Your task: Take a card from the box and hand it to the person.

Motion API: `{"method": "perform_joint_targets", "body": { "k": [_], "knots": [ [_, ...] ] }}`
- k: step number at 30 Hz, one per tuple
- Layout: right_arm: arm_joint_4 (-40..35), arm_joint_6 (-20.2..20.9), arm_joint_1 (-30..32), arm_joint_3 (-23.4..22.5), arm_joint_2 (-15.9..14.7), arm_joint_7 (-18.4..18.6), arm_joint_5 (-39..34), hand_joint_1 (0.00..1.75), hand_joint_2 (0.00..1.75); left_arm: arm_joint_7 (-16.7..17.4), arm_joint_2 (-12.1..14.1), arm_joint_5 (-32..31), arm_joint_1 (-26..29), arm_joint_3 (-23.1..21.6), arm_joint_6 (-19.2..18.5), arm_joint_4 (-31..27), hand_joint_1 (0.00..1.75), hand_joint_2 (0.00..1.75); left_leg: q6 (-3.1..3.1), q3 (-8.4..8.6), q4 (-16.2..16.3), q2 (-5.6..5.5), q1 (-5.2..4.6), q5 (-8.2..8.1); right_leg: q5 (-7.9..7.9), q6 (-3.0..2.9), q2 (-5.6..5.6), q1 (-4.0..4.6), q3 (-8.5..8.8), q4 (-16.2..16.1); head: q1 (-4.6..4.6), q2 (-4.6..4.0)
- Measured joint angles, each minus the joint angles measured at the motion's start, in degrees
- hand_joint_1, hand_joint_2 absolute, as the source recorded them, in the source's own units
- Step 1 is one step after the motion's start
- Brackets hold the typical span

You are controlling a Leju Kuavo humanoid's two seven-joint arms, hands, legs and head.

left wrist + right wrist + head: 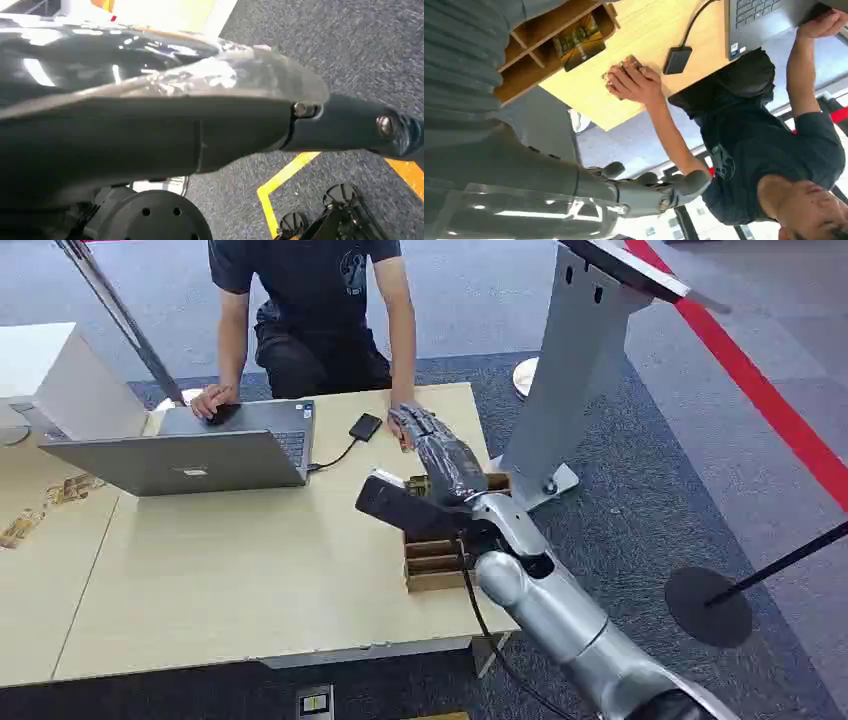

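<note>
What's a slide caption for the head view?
Robot's right hand extended over the card box toward the person's hand beside the laptop.

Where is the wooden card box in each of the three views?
Head view: the wooden card box sits at the table's right edge, partly behind the right arm.
Left wrist view: not in it.
Right wrist view: the box lies along the upper left.
Shared landmark: the black adapter on its cable.
</note>
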Motion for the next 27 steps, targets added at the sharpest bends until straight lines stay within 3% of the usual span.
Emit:
{"method": "perform_joint_targets", "body": {
  "k": [2,4,5,8,9,12,14,15,17,27],
  "knots": [
    [1.70,0.00,-1.07,1.14,1.20,-0.02,0.44,0.00,1.75,0.46,-0.26,0.55,-0.01,0.13,1.27,0.00,0.00,0.00,0.00,0.00,0.00,0.00,0.00,0.00,0.00,0.00,0.00,0.00,0.00,0.00,0.00,0.00],
    [3.87,-0.09,-2.29,2.36,2.66,-0.04,0.74,0.10,1.75,0.70,-0.63,1.07,-0.04,0.46,2.55,0.00,0.00,0.00,0.00,0.00,0.00,0.00,0.00,0.00,0.00,0.00,0.00,0.00,-0.01,0.01,0.00,0.00],
    [4.79,-0.24,-2.69,2.82,3.34,-0.04,0.94,0.26,1.75,0.70,-0.79,1.09,-0.04,0.52,3.08,0.00,0.00,0.00,0.00,-0.01,0.00,-0.01,0.00,0.00,0.00,0.00,0.00,0.00,-0.01,0.00,0.02,0.00],
    [7.63,-0.61,-3.91,4.37,5.29,-0.02,1.97,0.96,1.75,1.11,-1.29,1.51,-0.04,0.94,4.74,0.00,0.00,0.00,0.00,0.00,0.00,-0.01,0.00,0.00,0.00,0.00,0.00,0.00,-0.01,0.00,0.00,0.00],
    [8.57,-0.66,-4.28,4.83,5.79,-0.02,2.05,1.05,1.75,1.26,-1.42,1.57,-0.04,1.01,5.39,0.00,0.00,0.00,0.00,-0.01,0.00,0.00,0.00,0.00,0.00,0.00,0.00,0.00,-0.01,0.00,0.04,0.00],
    [11.13,-0.68,-5.10,6.08,7.13,0.09,2.40,0.93,1.75,1.68,-1.88,1.62,-0.05,1.22,7.10,0.00,0.00,0.00,0.00,0.00,0.00,0.00,0.00,0.00,0.00,0.00,0.00,0.00,-0.01,-0.01,0.02,0.00],
    [12.46,-0.68,-5.31,6.78,7.92,0.13,2.49,0.98,1.75,1.86,-2.21,1.59,-0.05,1.29,8.22,0.00,0.00,0.00,0.00,-0.01,0.00,-0.01,0.00,0.00,0.00,0.00,0.00,0.00,-0.01,-0.01,0.02,0.00],
    [13.14,-0.68,-5.45,7.04,8.24,0.24,2.53,1.10,1.75,1.99,-2.32,1.59,-0.04,1.31,8.72,0.00,0.00,0.00,0.00,0.00,0.00,0.00,0.00,0.00,0.00,0.00,0.00,0.00,-0.01,-0.01,0.00,0.00],
    [14.51,-0.68,-5.78,7.76,8.83,0.70,2.56,1.10,1.75,2.21,-2.58,1.53,-0.06,1.31,9.64,0.00,0.00,0.00,0.00,0.00,0.00,0.00,0.00,0.00,0.00,0.00,0.00,0.00,-0.01,-0.01,0.02,0.00],
    [19.04,-3.00,-6.94,9.09,10.01,3.28,2.53,0.79,1.75,2.88,-3.45,0.90,-0.05,1.25,12.76,-0.02,0.00,0.00,0.00,0.01,0.00,0.01,0.00,0.00,0.00,0.00,0.00,0.00,-0.02,-0.02,0.02,0.00]
  ]
}}
